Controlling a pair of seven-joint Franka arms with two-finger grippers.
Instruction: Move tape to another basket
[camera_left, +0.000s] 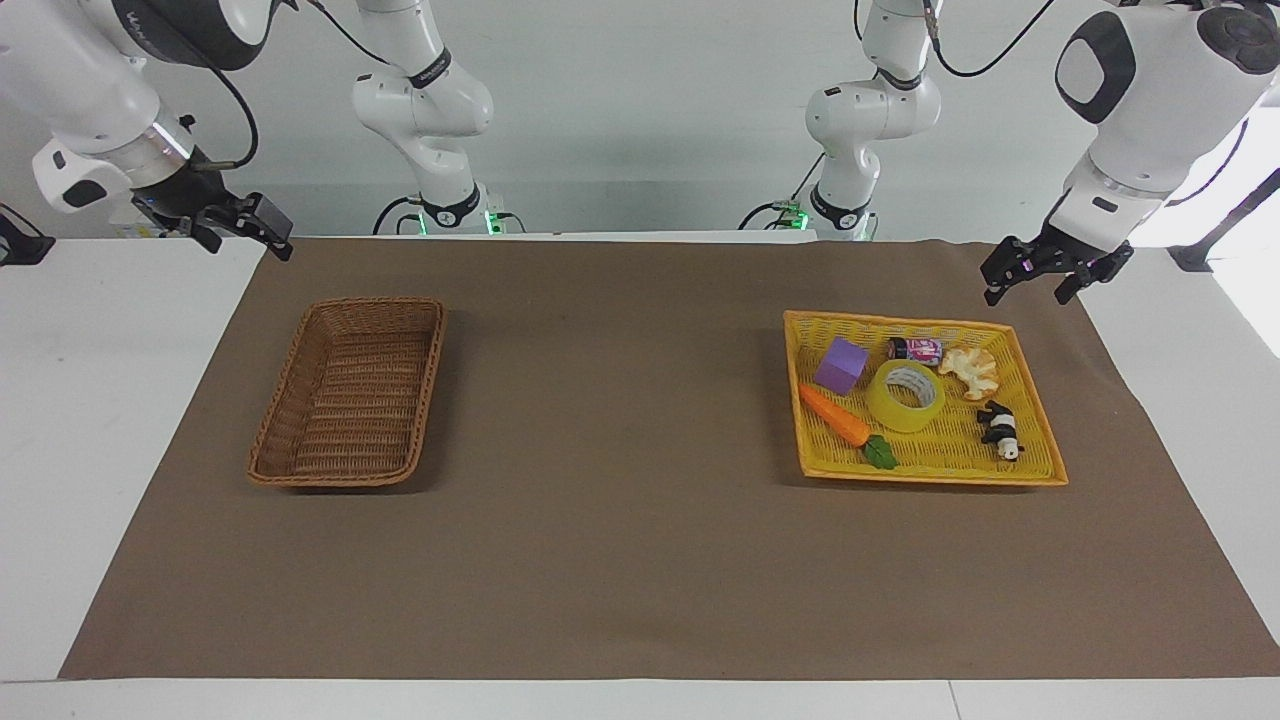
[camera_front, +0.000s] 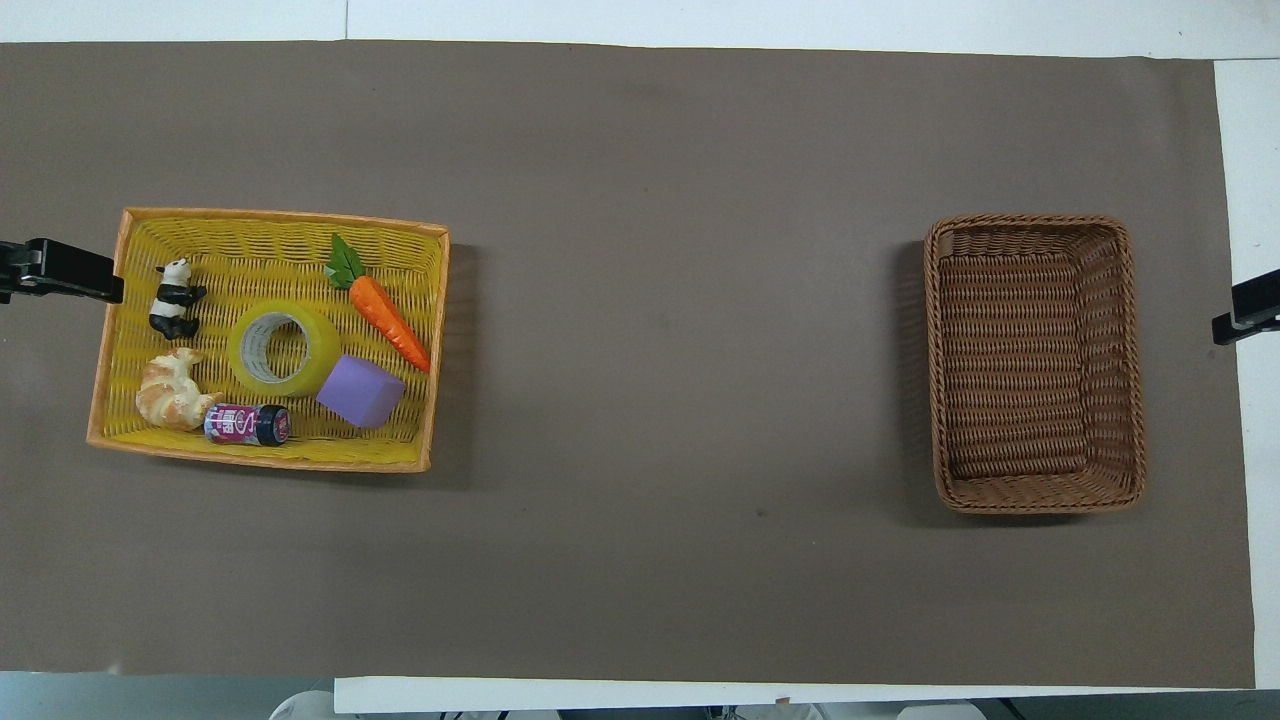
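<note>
A white table (camera_left: 120, 400) is covered almost to its edges by a brown mat (camera_left: 620, 560). White strips of the table are left bare along all 4 edges. A plain pale wall (camera_left: 650, 110) is seen above, with a bright glare at the right.

A white worktop (camera_left: 120, 400) is covered almost edge to edge by a brown mat (camera_left: 620, 520). On the mat, a dark brown wicker basket (camera_left: 349, 392) sits toward the right arm's end and a yellow woven tray (camera_left: 1040, 440) toward the left arm's end, well apart.
</note>
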